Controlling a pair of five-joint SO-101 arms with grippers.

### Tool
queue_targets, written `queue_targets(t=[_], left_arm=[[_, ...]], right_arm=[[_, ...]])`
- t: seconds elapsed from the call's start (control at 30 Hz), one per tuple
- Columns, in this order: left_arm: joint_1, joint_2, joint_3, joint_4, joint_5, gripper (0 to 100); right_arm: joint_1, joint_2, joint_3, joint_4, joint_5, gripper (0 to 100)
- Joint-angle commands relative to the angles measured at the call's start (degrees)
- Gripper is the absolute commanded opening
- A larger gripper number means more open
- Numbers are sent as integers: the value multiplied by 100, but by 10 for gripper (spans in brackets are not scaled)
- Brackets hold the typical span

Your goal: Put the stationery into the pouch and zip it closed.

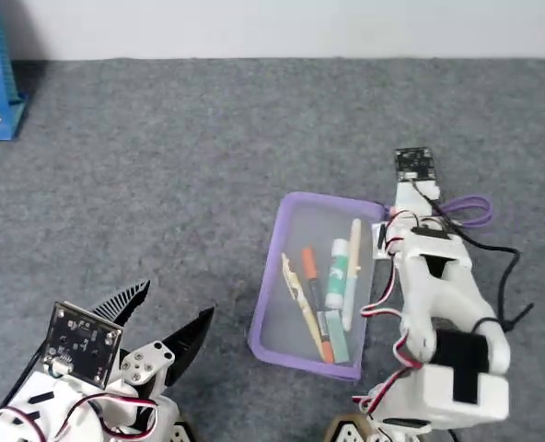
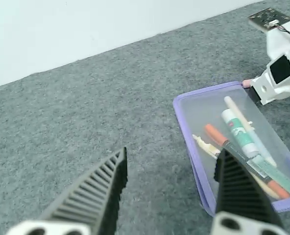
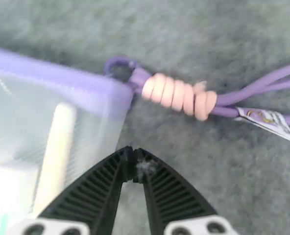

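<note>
so, status at this moment, read from the pouch outward.

a. the pouch (image 1: 300, 226), purple-edged with see-through walls, lies flat on the grey carpet (image 1: 162, 166), at about 4 o'clock from the middle of the high view. its long axis runs roughly 12 to 6.

b. the stationery shows through the wall and i judge it all to be inside: a wooden pencil (image 1: 300, 299), an orange marker (image 1: 309, 267), a white glue stick (image 1: 337, 274) and a cream pen (image 1: 353, 276), side by side. i see nothing loose on the carpet around the pouch, so i count loading as done.

c. the zip pull (image 3: 179, 95), wrapped in a pink coil with a purple cord (image 1: 466, 212) trailing off towards 3 o'clock, sits at the pouch's 1 o'clock corner. i cannot tell whether that corner is the closed end or the open end of the zip, so zipping is either finished or yet to do.

d. my right gripper (image 3: 135, 166) is just beside that corner, its jaws pressed together with nothing i can make out between them. it is near the pull but not on it.

e. my left gripper (image 1: 176, 300) hangs at 7 o'clock in the high view, well apart from the pouch, jaws spread wide and grasping nothing.
</note>
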Motion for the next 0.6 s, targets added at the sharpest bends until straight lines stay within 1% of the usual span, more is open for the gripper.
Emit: queue_targets(t=[0.0,0.07,0.13,0.2,0.27,0.37,0.43,0.5,0.57], left_arm=[[-44,-18,-251,0,-18,280],[-44,-18,-251,0,-18,280],[-44,-18,-251,0,62,280],[-44,-18,-259,-9,158,280],[-44,-18,-268,-9,167,280],[-44,-18,-268,-9,167,280],[-44,-18,-268,-9,167,280],[-44,-18,-268,-9,167,280],[-44,-18,-259,-9,167,280]], right_arm=[[-119,-892,-132,602,-185,19],[-110,-1226,-334,875,-677,43],[-110,-1393,-642,1253,-1011,98],[-110,-1367,-1073,1675,-1240,157],[-119,-1182,-1521,2018,-1670,196],[-145,-655,-2233,2501,-2479,201],[-136,-180,-2673,2730,-3174,201],[-127,330,-3033,2853,-3833,201],[-101,831,-3349,2888,-4316,201]])
